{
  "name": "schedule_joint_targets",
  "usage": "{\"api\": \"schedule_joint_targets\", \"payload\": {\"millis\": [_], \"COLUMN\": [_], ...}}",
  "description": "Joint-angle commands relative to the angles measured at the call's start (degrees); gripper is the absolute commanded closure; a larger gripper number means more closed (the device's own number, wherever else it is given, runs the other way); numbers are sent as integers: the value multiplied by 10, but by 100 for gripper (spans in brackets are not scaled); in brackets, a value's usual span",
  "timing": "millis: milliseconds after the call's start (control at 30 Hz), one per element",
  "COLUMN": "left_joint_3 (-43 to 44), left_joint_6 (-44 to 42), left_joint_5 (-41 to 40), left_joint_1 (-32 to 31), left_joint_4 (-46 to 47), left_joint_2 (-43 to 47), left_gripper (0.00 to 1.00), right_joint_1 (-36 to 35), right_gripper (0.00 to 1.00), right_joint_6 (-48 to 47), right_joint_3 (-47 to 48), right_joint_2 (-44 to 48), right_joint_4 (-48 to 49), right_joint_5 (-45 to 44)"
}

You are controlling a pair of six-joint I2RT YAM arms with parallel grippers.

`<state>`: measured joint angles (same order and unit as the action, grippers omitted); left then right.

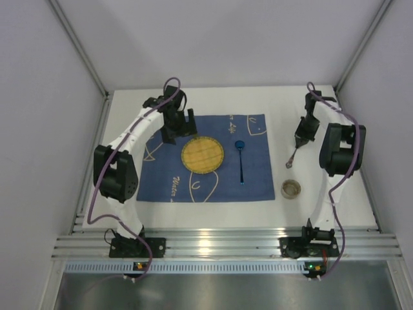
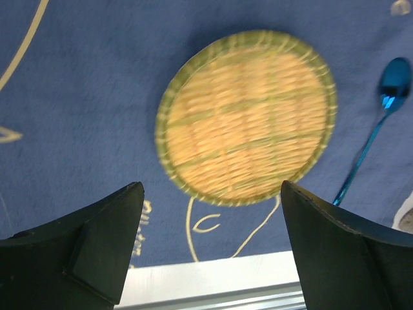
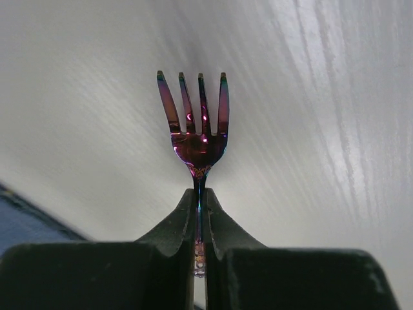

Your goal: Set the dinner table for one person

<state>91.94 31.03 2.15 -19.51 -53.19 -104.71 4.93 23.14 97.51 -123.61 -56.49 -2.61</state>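
The white dinner table [image 1: 310,213] carries a blue cloth mat [image 1: 258,181] with white line drawings. On the mat lie a round woven plate [image 1: 202,155] and, to its right, a blue spoon [image 1: 241,161]. My left gripper [image 1: 179,127] is open and empty above the mat's far left part; its wrist view shows the plate [image 2: 246,116] and the spoon [image 2: 381,123] beyond the open gripper [image 2: 211,188]. My right gripper [image 1: 301,142] is shut on the handle of an iridescent purple fork [image 3: 197,123], tines pointing away, over bare table right of the mat; the gripper shows in the right wrist view [image 3: 200,194].
A small round bowl [image 1: 291,188] stands on the table right of the mat's near right corner. White walls enclose the table on three sides. An aluminium rail [image 1: 219,245] runs along the near edge by the arm bases.
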Motion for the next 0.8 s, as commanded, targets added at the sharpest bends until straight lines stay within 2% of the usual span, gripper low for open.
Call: {"api": "schedule_joint_targets", "payload": {"millis": [0,133,233,333,500,767], "left_joint_3": [93,239,303,330,286,99], "left_joint_6": [-25,-26,-26,-15,-25,-1], "left_joint_5": [14,35,58,92,169,276], "left_joint_1": [-27,-63,-94,-110,-117,-139], "left_joint_4": [17,-9,2,18,61,236], "left_joint_2": [-40,-140,-179,-186,-149,-26], "left_gripper": [7,7,4,2,2,2], "right_joint_1": [-18,-33,-45,-80,-127,-205], "right_gripper": [100,100,100,100,100,100], "right_joint_6": [17,30,30,39,76,123], "right_joint_3": [66,90,83,59,19,-29], "right_joint_2": [14,40,56,103,172,235], "right_joint_4": [-12,-14,-13,-12,-6,-9], "right_joint_5": [48,102,117,126,132,117]}}
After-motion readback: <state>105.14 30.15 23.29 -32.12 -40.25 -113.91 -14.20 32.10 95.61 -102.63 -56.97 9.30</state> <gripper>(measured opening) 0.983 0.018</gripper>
